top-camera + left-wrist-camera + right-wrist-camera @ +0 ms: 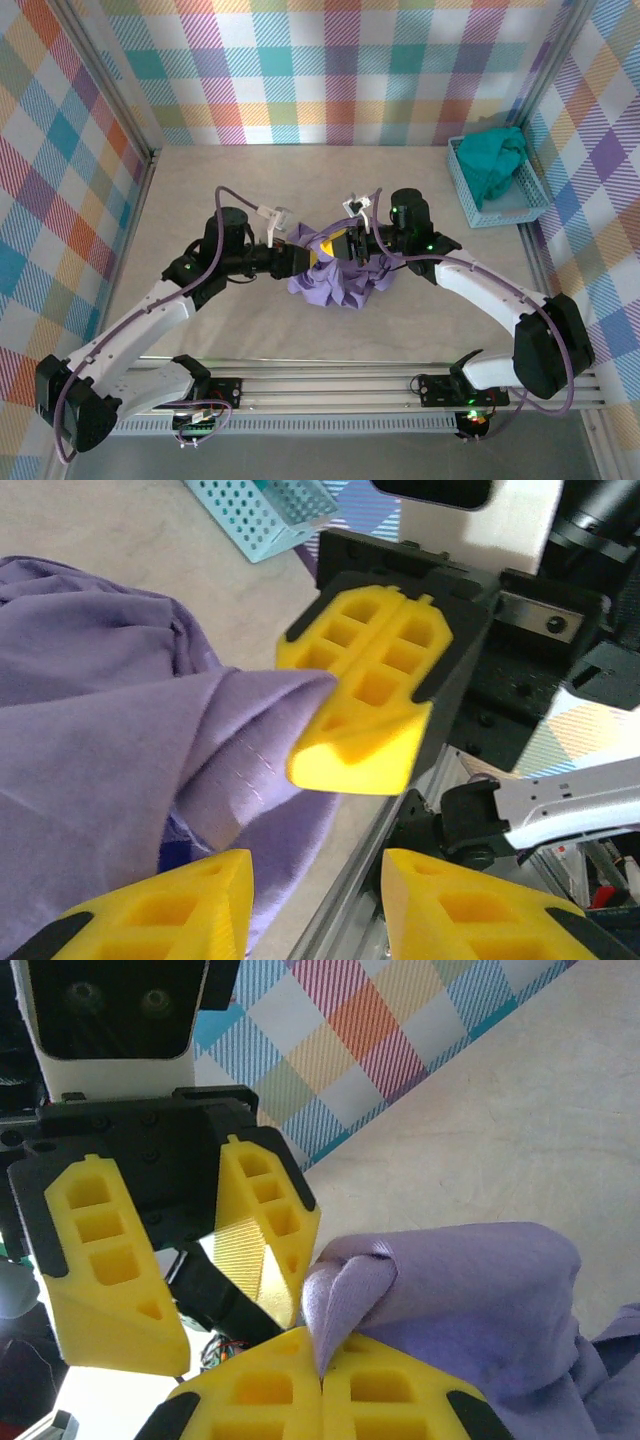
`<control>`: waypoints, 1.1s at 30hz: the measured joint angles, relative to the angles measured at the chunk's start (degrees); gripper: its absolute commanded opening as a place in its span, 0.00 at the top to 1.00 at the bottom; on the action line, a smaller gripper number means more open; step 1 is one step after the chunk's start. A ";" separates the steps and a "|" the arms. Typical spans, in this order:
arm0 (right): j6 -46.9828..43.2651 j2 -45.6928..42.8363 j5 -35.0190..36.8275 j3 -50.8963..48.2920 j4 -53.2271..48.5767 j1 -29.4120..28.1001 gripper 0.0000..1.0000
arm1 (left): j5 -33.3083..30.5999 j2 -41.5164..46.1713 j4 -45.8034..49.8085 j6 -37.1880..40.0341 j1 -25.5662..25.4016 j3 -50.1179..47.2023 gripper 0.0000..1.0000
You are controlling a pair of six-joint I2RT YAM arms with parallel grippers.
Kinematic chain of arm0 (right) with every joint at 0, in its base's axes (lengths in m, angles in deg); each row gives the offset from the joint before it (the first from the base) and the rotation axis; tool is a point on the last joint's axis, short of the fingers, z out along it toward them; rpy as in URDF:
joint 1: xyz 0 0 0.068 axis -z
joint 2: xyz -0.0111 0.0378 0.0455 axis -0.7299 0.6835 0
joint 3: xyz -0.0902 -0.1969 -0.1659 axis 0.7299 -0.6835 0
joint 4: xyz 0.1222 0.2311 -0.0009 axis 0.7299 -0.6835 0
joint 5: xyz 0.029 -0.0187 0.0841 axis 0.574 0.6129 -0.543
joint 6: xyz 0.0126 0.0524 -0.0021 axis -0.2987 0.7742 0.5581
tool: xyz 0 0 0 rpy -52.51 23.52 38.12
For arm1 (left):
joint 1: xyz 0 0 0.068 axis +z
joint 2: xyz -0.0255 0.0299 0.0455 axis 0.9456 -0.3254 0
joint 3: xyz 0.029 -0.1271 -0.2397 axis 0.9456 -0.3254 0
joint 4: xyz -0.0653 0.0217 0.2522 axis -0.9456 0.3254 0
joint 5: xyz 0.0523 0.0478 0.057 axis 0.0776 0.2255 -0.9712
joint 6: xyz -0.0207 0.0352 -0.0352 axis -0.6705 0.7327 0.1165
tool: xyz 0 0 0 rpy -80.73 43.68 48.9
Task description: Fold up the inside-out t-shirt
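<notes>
Grippers: right gripper (322, 1355) is closed tight on a raised fold of the inside-out t-shirt (340, 285), with the cloth pinched between its yellow fingers. The left gripper (318, 905) is partly open. Its jaws stand apart, and a hanging flap of the cloth is off to one side of the gap without being clamped. The two grippers face each other, tips just beside one another, above the shirt.

Arm pose, top view: both arms reach forward from their bases and bend inward, elbows out. The wrists converge over the middle of the table (300, 180).

Shirt: lavender-purple, crumpled in a heap at the table's centre under the wrists. The cloth is soft and matte with deep folds. A line of stitching runs along one fold in the left wrist view.

A teal garment (497, 160) lies in a pale blue basket (462, 185) at the far right, well apart from the shirt.
</notes>
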 measured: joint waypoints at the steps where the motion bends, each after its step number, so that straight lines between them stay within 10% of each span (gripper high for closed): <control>1: 0.00 0.00 0.02 0.00 -0.07 0.00 1.00 | -0.63 -0.39 0.42 0.09 0.00 0.39 0.58; 9: -0.02 -0.24 0.22 0.00 -0.44 0.04 1.00 | -2.86 -4.92 1.44 1.07 0.00 2.60 0.56; 22: -0.55 -0.52 1.09 0.00 -1.51 0.37 0.99 | -2.84 -6.45 0.83 1.18 0.00 4.13 1.00; 26: -2.08 -0.61 7.98 1.14 -7.80 0.35 0.67 | -3.74 -6.19 1.14 1.01 0.00 4.15 1.00; 33: -6.88 -5.77 31.19 2.86 -21.09 -3.50 0.49 | -18.99 -3.61 8.98 -2.19 -8.46 10.82 1.00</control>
